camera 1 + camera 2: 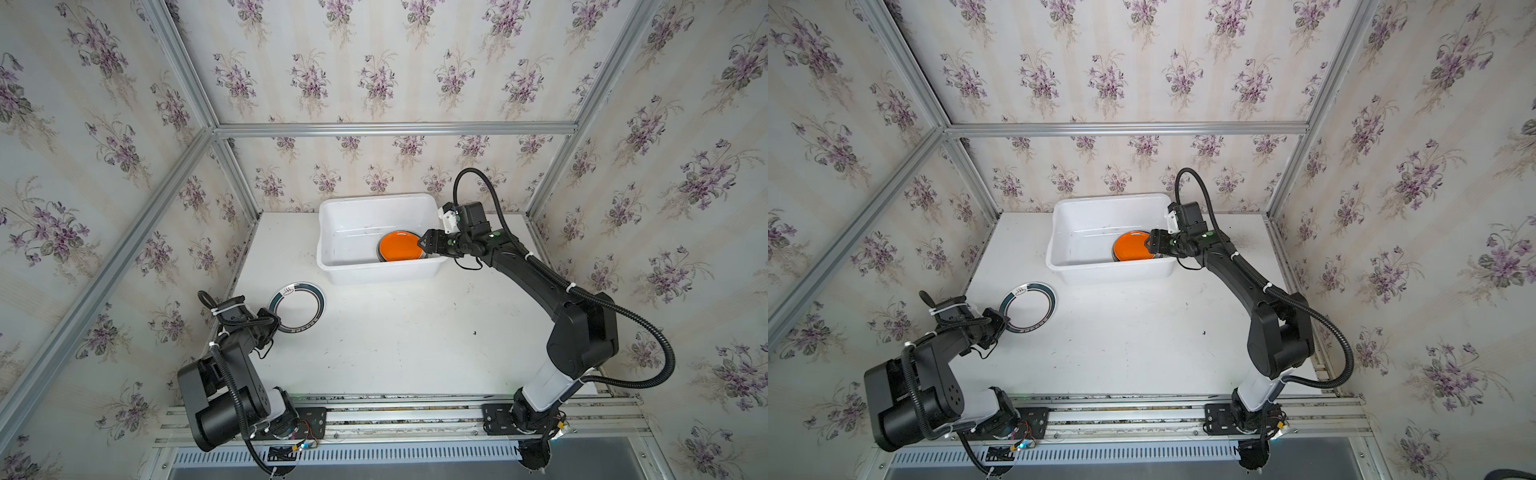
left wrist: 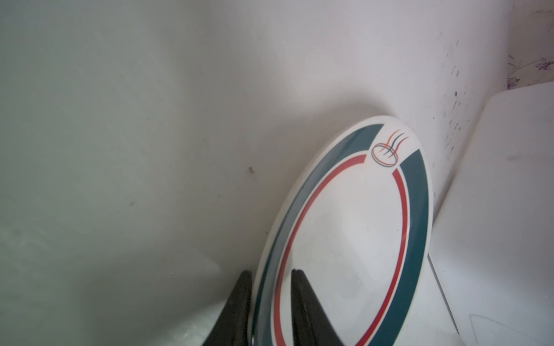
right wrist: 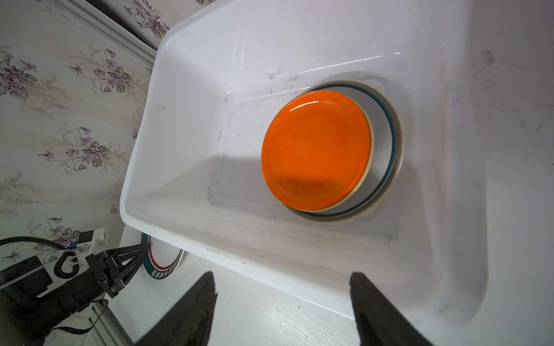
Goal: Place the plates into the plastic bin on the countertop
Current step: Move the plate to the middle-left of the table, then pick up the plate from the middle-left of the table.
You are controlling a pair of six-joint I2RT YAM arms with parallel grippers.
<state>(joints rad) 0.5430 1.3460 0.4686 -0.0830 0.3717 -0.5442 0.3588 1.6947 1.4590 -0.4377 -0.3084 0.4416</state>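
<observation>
Teal-ringed plate [image 2: 344,239] lies on the surface [image 1: 395,340] at my left fingers [image 2: 268,275].
Glossy, stiff, slick, probably breakable (its rim looks like the only hold); those fingers straddle its near rim, set narrow, but whether they pinch it I cannot tell. My right fingers [image 3: 281,278] gape empty over the plastic bin [image 3: 186,227], with the orange plate [image 3: 314,149] just beyond them.

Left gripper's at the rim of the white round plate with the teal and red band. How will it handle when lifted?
Likely rigid: the white round teal-banded plate looks like hard glazed ware. Its glossy face may slip in the left gripper. Gripped at one edge only, it would probably sag or pivot.
</observation>
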